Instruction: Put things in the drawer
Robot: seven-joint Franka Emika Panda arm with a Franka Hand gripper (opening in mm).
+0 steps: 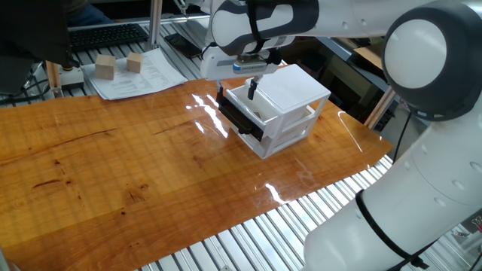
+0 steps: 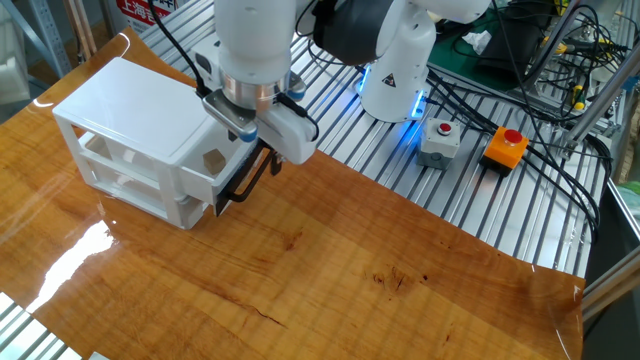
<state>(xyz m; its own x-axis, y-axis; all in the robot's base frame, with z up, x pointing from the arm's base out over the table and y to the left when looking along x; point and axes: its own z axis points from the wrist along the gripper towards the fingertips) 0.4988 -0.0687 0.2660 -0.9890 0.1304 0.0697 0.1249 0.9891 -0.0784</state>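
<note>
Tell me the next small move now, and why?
Probably push the upper black-fronted drawer shut: the tiny tan wooden cube already lies inside the open drawer of the small white plastic cabinet, and the gripper hovers by its front, apparently holding nothing.
</note>
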